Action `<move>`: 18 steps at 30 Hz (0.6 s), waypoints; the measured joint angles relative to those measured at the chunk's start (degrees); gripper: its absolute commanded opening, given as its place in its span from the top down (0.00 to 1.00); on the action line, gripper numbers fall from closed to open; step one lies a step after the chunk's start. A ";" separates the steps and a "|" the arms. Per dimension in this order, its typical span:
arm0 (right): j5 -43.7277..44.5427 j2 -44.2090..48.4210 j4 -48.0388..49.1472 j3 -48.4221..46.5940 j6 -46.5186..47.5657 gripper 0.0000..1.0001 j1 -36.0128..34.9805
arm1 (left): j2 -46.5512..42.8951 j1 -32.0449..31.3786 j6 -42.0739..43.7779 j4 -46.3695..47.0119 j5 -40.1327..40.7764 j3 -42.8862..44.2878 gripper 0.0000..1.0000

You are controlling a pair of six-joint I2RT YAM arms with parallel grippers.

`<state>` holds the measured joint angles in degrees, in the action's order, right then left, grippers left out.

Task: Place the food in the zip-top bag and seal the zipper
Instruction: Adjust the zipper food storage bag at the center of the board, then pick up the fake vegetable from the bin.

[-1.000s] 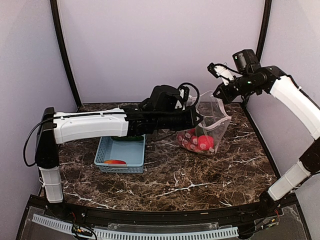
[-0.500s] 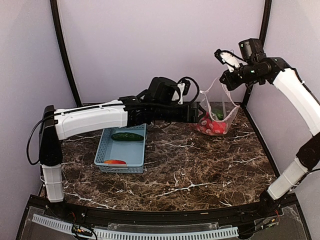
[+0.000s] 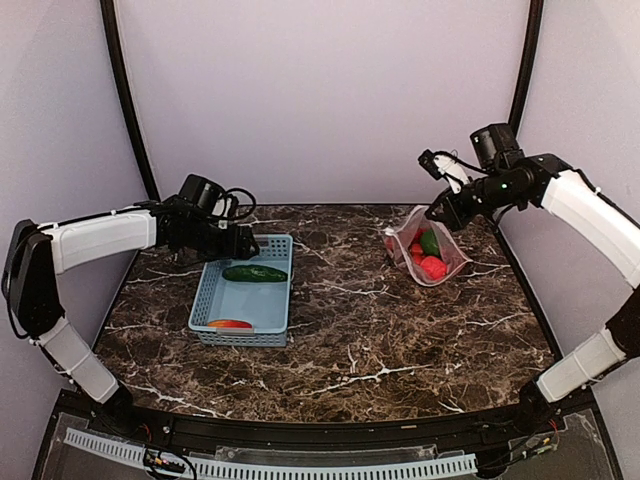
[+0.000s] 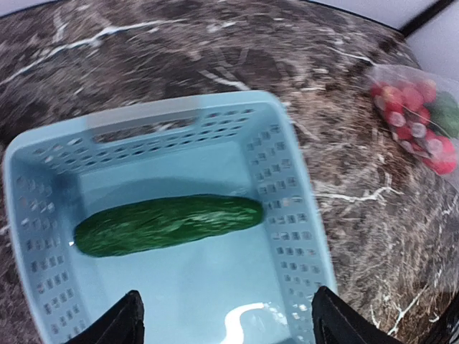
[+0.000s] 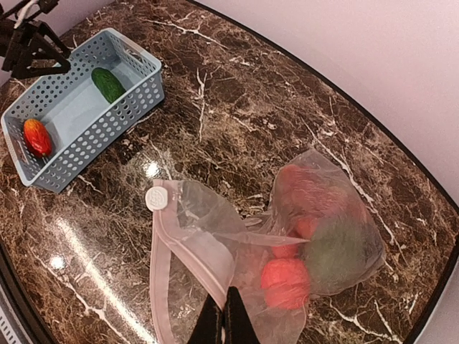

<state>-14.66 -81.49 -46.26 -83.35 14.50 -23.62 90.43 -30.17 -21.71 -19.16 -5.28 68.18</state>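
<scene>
The clear zip-top bag rests on the table at the back right, with red fruit and a green piece inside. My right gripper is shut on the bag's mouth edge beside the zipper, whose white slider sits at one end. A green cucumber and an orange-red pepper lie in the light blue basket. My left gripper hangs open over the basket's near part, just short of the cucumber, holding nothing.
The basket stands left of centre on the dark marble table. Pale enclosure walls and black corner posts close in the back and sides. The right arm reaches in from the right.
My left gripper has opened and drawn back leftward from the bag's mouth to above the basket. The right gripper has lowered the bag onto the table, still gripping its edge.
</scene>
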 measured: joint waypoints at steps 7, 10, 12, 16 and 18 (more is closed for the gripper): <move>-2.12 2.21 1.77 0.98 -0.07 1.00 0.00 | 4.63 6.67 -7.82 -4.98 0.42 0.22 0.24; -2.51 2.71 2.21 2.21 -0.09 1.00 0.00 | 7.08 7.19 -14.73 -1.18 -0.61 -2.40 0.25; -2.78 3.08 2.60 3.08 -0.09 1.00 0.00 | 7.89 7.21 -18.97 1.64 -1.20 -4.52 0.26; -3.48 3.56 3.06 4.04 -0.17 1.00 0.00 | 9.31 7.26 -27.56 8.72 -1.79 -6.69 0.26; -3.65 3.78 3.41 4.46 -0.22 1.00 0.00 | 10.19 7.17 -31.08 12.22 -1.81 -6.73 0.26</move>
<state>-18.31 -77.71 -42.85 -78.89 14.28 -23.62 100.62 -23.00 -52.80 -6.94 -7.09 61.45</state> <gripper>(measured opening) 0.005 0.738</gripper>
